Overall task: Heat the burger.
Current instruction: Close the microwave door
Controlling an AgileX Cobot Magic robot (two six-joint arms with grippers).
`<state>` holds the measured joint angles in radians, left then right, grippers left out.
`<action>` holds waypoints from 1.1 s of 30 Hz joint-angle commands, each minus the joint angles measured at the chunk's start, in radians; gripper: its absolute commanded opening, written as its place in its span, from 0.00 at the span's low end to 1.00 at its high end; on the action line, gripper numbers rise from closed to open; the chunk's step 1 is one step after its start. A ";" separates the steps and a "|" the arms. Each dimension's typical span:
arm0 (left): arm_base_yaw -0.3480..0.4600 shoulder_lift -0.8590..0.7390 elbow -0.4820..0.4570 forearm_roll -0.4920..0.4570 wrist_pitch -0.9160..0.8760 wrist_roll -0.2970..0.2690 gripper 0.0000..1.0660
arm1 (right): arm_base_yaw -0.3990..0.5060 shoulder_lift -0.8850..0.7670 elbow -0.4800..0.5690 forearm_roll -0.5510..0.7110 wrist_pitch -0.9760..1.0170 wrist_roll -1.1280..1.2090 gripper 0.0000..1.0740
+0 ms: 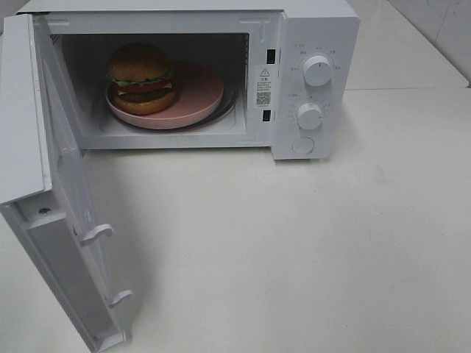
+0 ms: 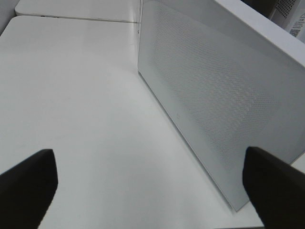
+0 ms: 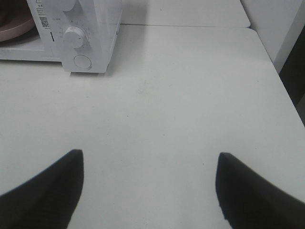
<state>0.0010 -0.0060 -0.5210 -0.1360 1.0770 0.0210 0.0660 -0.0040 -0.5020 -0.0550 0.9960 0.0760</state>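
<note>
The burger (image 1: 141, 77) with its brown bun, lettuce, tomato and cheese sits on the left part of a round pink plate (image 1: 199, 94) inside the white microwave (image 1: 316, 29). The microwave door (image 1: 70, 220) hangs wide open toward the front left. Neither gripper shows in the exterior high view. My left gripper (image 2: 147, 191) is open, its dark fingertips far apart, facing the outer mesh face of the open door (image 2: 214, 100). Open too, my right gripper (image 3: 147, 191) hangs over bare table, away from the microwave's control panel (image 3: 81, 38); the plate's rim (image 3: 14, 28) shows at that picture's edge.
Two white knobs (image 1: 317, 70) (image 1: 310, 116) and a round button (image 1: 302, 145) sit on the microwave's right panel. The white table (image 1: 309, 250) spreads in front. A table seam and a wall run along the back right.
</note>
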 commanded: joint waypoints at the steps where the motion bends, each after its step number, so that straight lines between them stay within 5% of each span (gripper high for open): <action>1: 0.000 -0.013 0.004 -0.001 -0.008 0.002 0.92 | -0.007 -0.027 0.003 0.002 -0.002 -0.010 0.70; 33: 0.000 -0.013 0.004 -0.001 -0.008 0.000 0.92 | -0.007 -0.027 0.003 0.002 -0.002 -0.010 0.70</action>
<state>0.0010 -0.0060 -0.5210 -0.1360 1.0770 0.0210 0.0660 -0.0040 -0.5020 -0.0550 0.9960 0.0760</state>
